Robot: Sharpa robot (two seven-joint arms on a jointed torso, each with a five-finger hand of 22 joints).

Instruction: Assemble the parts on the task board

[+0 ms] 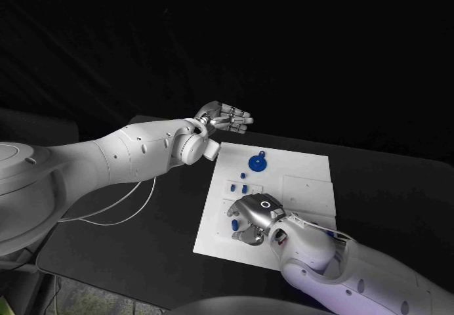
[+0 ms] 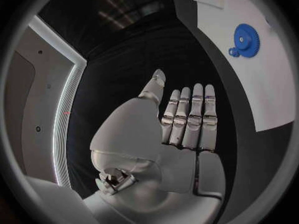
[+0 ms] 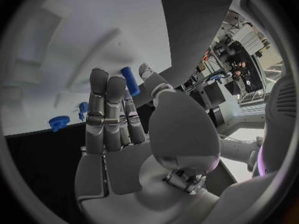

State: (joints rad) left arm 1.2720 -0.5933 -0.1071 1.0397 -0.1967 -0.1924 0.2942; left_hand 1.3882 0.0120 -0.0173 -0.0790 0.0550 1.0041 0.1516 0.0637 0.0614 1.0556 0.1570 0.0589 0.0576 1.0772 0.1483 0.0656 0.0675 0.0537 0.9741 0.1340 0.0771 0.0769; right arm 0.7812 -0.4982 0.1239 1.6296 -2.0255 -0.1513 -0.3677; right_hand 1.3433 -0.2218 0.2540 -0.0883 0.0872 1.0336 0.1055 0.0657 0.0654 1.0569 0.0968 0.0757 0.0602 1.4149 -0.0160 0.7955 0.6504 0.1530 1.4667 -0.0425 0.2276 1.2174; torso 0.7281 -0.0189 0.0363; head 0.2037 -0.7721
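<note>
The white task board (image 1: 303, 174) lies in the middle of the black table. A blue gear (image 1: 257, 162) (image 2: 247, 40) (image 3: 59, 122) lies on its far left part, and small blue pieces (image 1: 230, 188) sit in a row nearer me. My right hand (image 1: 255, 213) hovers low over the board's near left part. Its thumb and a fingertip are open around a short blue peg (image 3: 129, 80) (image 1: 235, 225) while its other fingers (image 3: 102, 109) stay straight. My left hand (image 1: 225, 119) (image 2: 181, 124) floats off the board's far left corner, fingers straight and together, holding nothing.
Another small blue piece (image 3: 82, 108) sits near the gear. A thin white cable (image 1: 123, 203) loops over the table left of the board. The board's right half (image 1: 308, 190) carries pale raised panels. Black table surface (image 1: 397, 190) surrounds the board.
</note>
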